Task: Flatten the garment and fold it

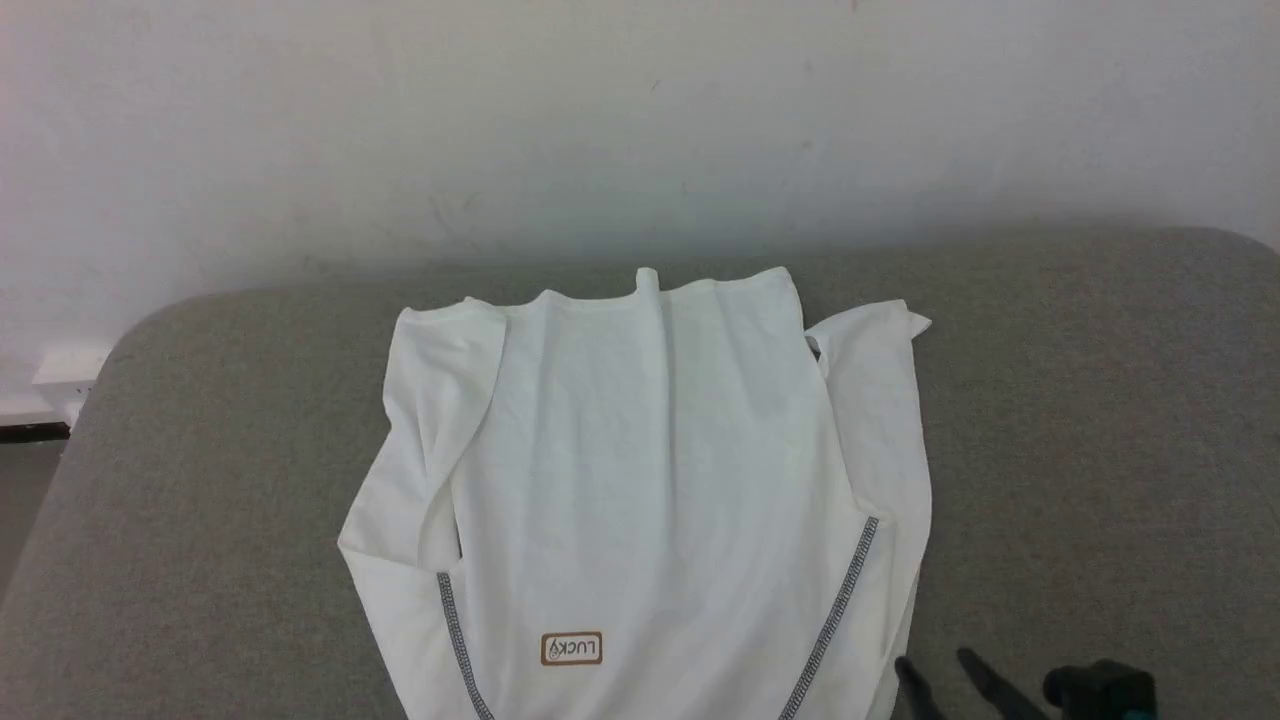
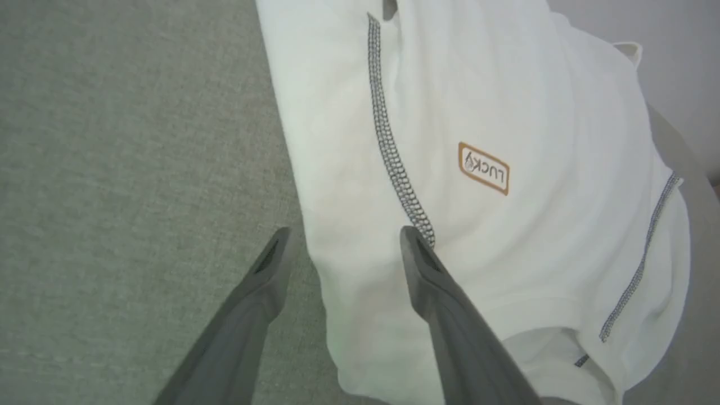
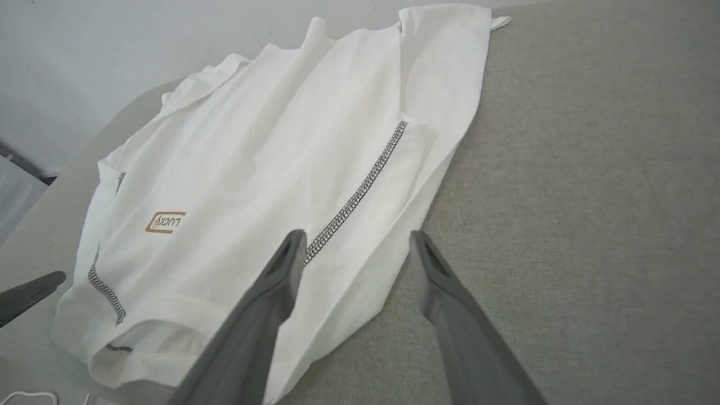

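My left gripper (image 2: 344, 233) hangs spread wide and empty over the left edge of the garment (image 1: 640, 470). The white shirt lies mostly flat on the grey cushion (image 1: 1100, 450), sleeves along its sides, with speckled seams (image 1: 835, 620) and the brown logo patch (image 1: 571, 649) showing. My right gripper (image 3: 358, 235) gapes empty above its right edge.

White garment (image 3: 270, 146) on grey surface (image 3: 590, 169), jaws apart over its edge
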